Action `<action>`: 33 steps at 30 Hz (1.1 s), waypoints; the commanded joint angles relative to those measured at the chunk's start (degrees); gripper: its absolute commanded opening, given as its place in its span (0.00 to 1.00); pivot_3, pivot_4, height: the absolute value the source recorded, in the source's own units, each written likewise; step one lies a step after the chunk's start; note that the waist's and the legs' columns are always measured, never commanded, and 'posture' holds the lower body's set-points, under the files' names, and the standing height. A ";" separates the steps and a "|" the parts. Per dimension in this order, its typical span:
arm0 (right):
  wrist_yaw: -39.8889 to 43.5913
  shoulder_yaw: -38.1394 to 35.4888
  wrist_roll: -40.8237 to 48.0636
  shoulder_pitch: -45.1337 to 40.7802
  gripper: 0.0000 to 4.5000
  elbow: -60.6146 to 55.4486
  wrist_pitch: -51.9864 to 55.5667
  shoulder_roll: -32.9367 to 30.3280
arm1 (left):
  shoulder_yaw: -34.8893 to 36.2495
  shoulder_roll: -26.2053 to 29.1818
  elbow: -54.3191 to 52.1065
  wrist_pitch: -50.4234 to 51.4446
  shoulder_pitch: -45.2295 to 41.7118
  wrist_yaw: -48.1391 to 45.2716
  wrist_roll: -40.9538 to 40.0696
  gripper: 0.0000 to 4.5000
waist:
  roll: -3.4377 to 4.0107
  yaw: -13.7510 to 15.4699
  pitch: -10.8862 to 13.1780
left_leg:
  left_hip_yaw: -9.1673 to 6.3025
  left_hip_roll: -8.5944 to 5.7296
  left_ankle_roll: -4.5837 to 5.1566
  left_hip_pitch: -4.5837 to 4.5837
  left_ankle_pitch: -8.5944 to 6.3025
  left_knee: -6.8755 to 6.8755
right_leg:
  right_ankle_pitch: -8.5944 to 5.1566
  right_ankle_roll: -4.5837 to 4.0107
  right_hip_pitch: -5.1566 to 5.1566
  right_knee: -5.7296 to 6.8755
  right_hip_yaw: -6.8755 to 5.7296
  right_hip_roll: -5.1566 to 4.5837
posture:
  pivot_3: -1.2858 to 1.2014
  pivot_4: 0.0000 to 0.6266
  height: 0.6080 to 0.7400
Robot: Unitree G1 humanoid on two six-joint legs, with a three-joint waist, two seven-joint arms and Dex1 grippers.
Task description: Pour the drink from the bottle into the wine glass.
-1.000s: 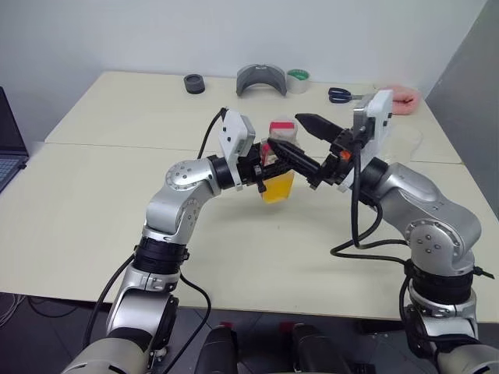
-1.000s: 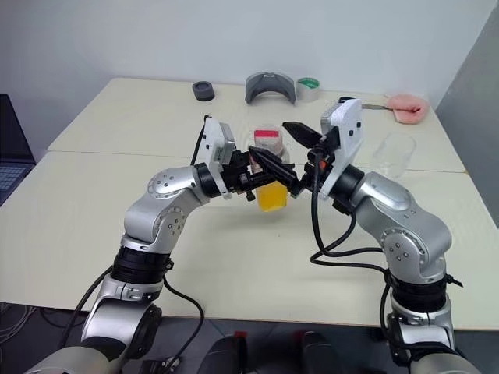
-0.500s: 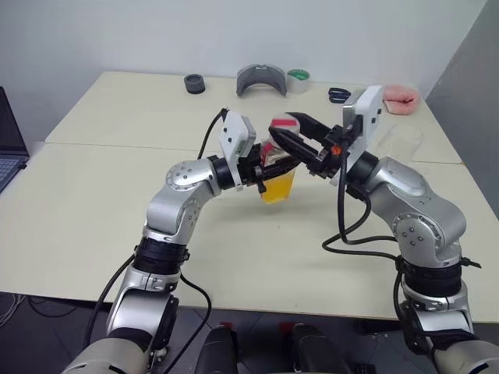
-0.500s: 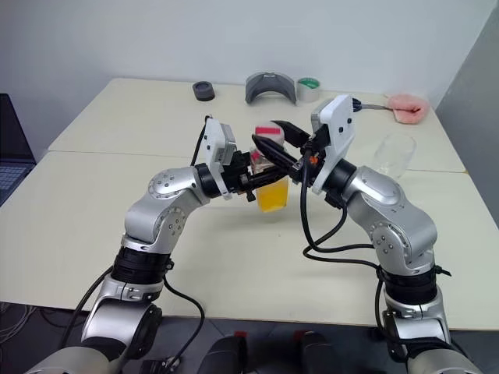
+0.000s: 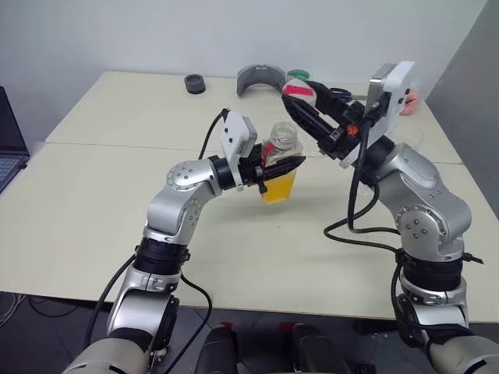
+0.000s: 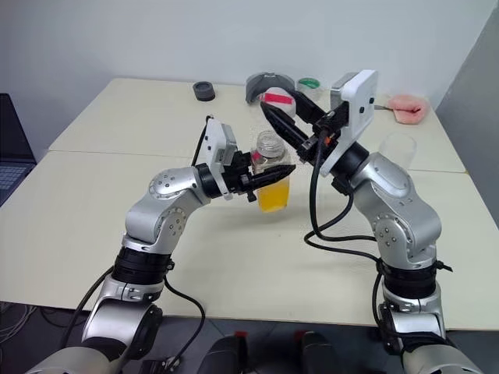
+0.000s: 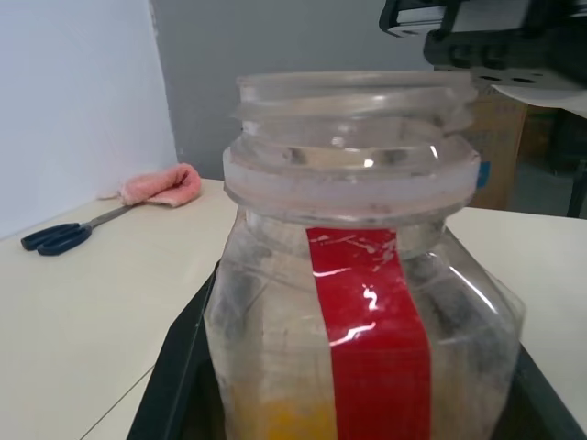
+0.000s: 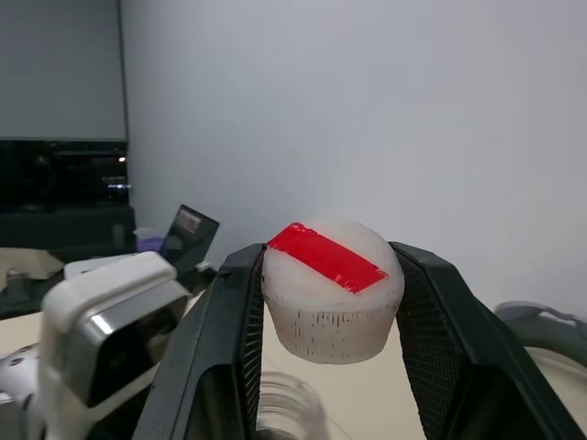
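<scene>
Bottle [image 5: 279, 166]: clear plastic, squarish body, red vertical label strip, held upright above the middle of the cream table [image 5: 93, 210] and clear of its surface; mouth uncapped, threaded neck exposed; orange-yellow drink [image 5: 277, 187] fills roughly the lower part of the body.

Left gripper [image 5: 290, 164]: 2 black fingers closed on the bottle's body, 1 on each side, reaching in from the robot's left; grip sits above the liquid level.

Right gripper [image 8: 332, 302]: 2 black fingers partly closed on the white cap [image 8: 332, 288], which bears a red strip across its top; cap is pinched by its ribbed sides; cap and gripper stand above the bottle's mouth, toward the far right, apart from the neck.

Wine glass [image 6: 395, 153]: clear, on the right half of the table behind the right arm, near the right edge; stem and foot are hidden by the arm.

Along the far edge of the table: black round object [image 5: 194, 83] toward the far left; grey curved object [image 5: 260, 79] at the middle; roll of green tape [image 6: 309, 83] partly hidden behind the right gripper; scissors [image 7: 69, 235] with dark handles and pink cloth [image 6: 408, 107] toward the far right corner.

Laptop [image 5: 9, 140]: at the left edge of the head views, off the table.
</scene>
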 commanded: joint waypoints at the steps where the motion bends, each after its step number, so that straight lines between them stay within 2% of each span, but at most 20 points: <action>1: -0.27 -2.79 -2.44 6.45 0.38 -5.17 -0.45 -4.22 | 0.69 -0.02 -2.73 -1.17 -0.28 0.15 -0.26 0.40 | 0.00 0.08 0.00 | 0.00 -0.01 0.00 -0.01 0.00 0.00 | 0.00 0.00 0.00 -0.02 0.00 -0.01 | 0.52 0.24 1.00; 6: -4.07 -5.42 -5.75 17.44 0.38 -9.87 -0.67 -6.21 | 0.68 -0.06 -2.94 -1.24 0.29 0.25 -0.31 0.40 | 0.00 0.06 0.00 | 0.01 -0.02 0.00 -0.02 0.00 0.00 | 0.00 0.00 -0.01 -0.02 0.02 -0.01 | 0.52 0.24 1.00; 13: -10.07 -2.93 -13.67 29.49 0.38 -8.82 -3.98 -2.08 | 0.48 -0.66 -1.91 -1.80 -0.18 0.05 -0.11 0.40 | 0.00 -0.21 0.00 | 0.04 0.00 -0.01 0.03 0.00 0.08 | -0.02 0.02 -0.06 0.23 0.10 0.07 | 0.52 0.24 1.00; 23: -12.83 -0.48 -21.44 28.72 0.38 7.15 -5.54 0.95 | 0.19 -0.55 -1.59 -2.13 -0.78 -0.53 0.41 0.40 | -0.01 -0.19 0.00 | 0.07 -0.01 0.00 0.04 0.00 0.22 | -0.01 0.02 -0.10 0.36 0.15 0.09 | 0.52 0.24 1.00; 31: -13.79 -2.79 -21.88 29.23 0.38 10.11 -4.29 1.53 | 0.35 -0.42 -2.09 -2.15 -0.59 -0.22 0.51 0.40 | -0.01 -0.18 0.00 | 0.08 0.00 0.00 0.04 0.00 0.21 | -0.01 0.02 -0.10 0.36 0.16 0.09 | 0.52 0.24 1.00; 32: -13.66 -2.91 -21.86 29.21 0.54 10.09 -4.65 1.60 | 0.32 -0.47 -2.05 -2.22 -0.61 -0.19 0.55 0.40 | -0.01 -0.18 0.00 | 0.07 0.00 0.00 0.04 0.00 0.21 | -0.01 0.02 -0.10 0.36 0.15 0.09 | 0.52 0.24 1.00; 33: -13.36 -2.96 -21.79 29.15 0.60 9.91 -4.90 1.53 | 0.31 -0.54 -2.03 -2.32 -0.66 -0.15 0.57 0.40 | -0.01 -0.18 0.00 | 0.07 0.00 -0.01 0.04 0.00 0.21 | -0.01 0.02 -0.10 0.36 0.15 0.09 | 0.52 0.24 1.00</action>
